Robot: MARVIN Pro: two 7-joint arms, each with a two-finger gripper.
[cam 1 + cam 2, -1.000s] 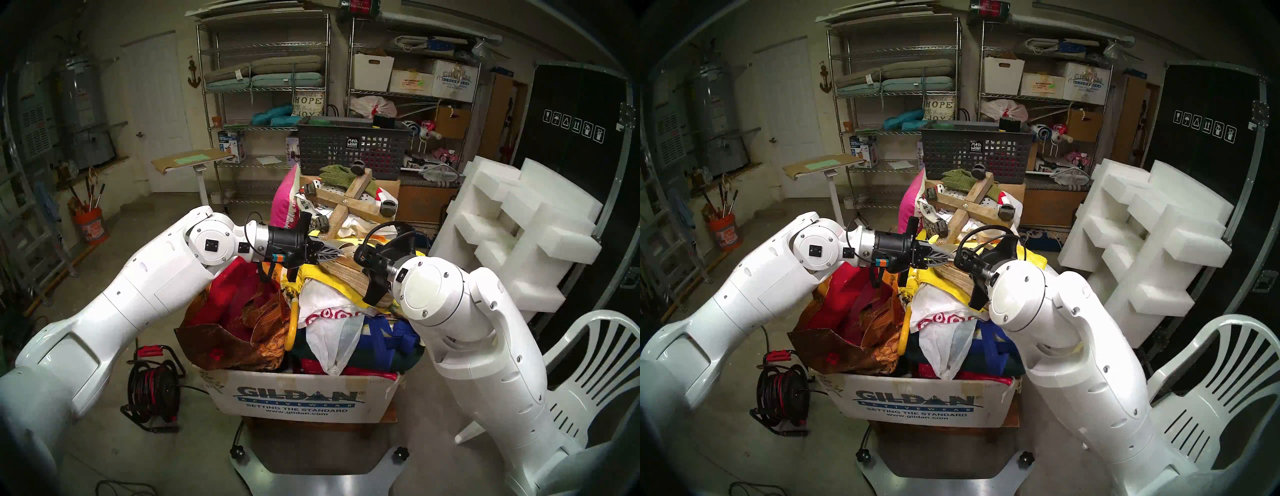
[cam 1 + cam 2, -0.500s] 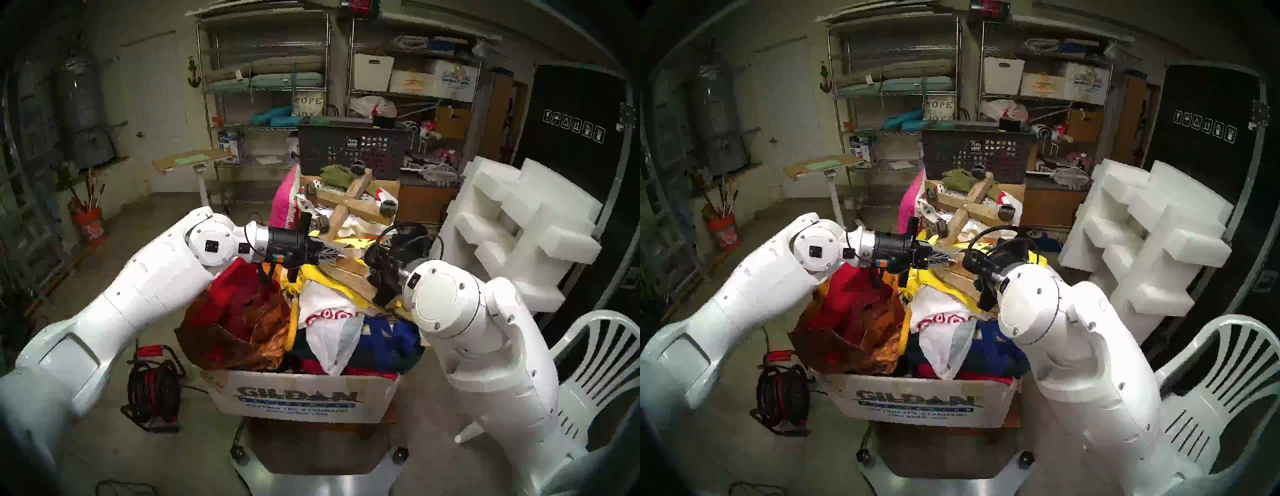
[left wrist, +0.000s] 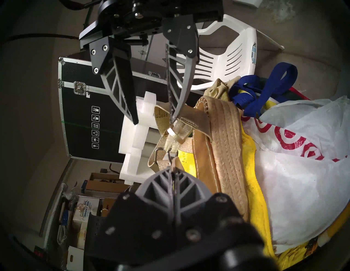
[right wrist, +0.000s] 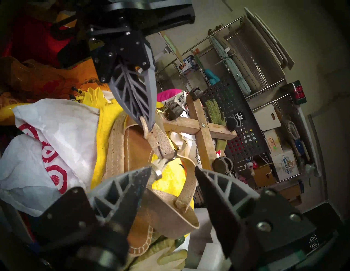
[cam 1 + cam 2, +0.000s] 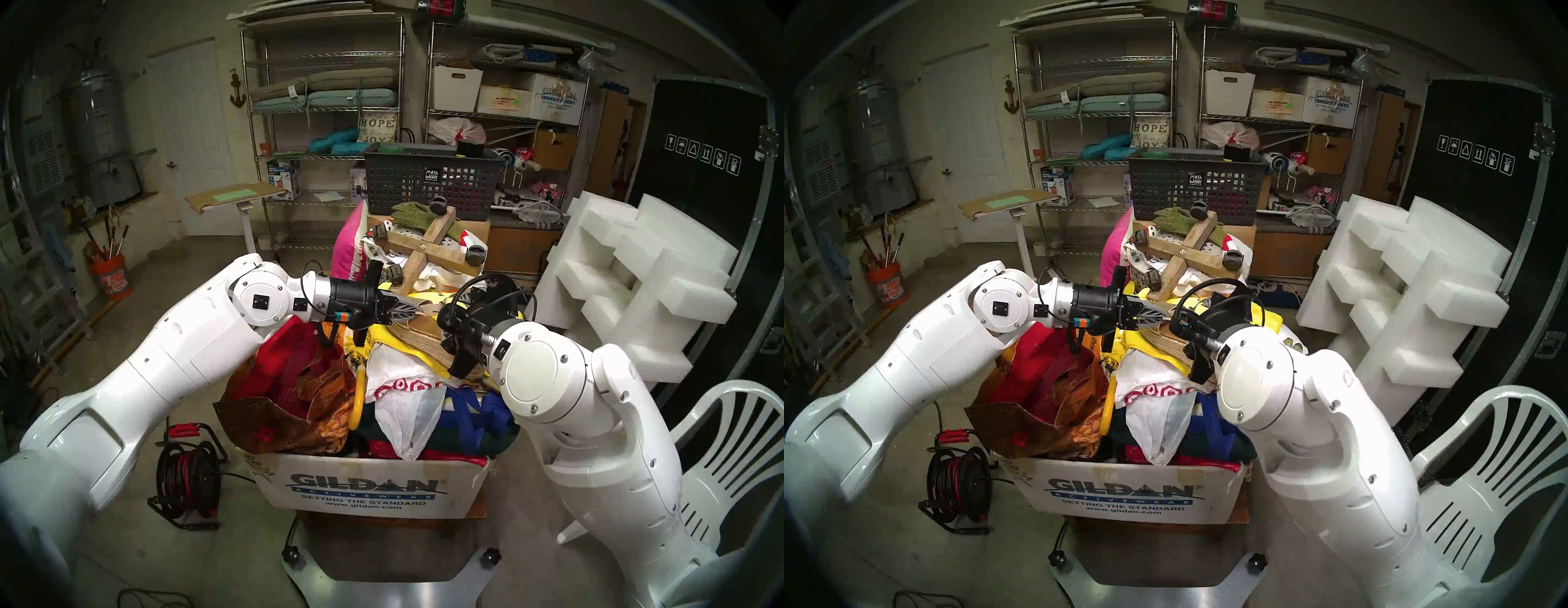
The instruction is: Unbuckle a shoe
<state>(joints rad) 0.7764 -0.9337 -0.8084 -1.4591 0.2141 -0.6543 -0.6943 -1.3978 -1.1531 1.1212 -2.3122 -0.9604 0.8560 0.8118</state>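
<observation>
I've got the left gripper (image 4: 146, 124) clamped on the ankle strap (image 4: 159, 143), right gripper (image 4: 173, 174) spread apart off the buckle (image 4: 167, 156); next I probably re-pinch the loose strap end.

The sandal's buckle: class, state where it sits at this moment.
In the right wrist view the buckle hangs mid-frame on the thin strap, just beyond the shut left gripper pinching that strap and just ahead of the open right gripper, above the footbed.
</observation>
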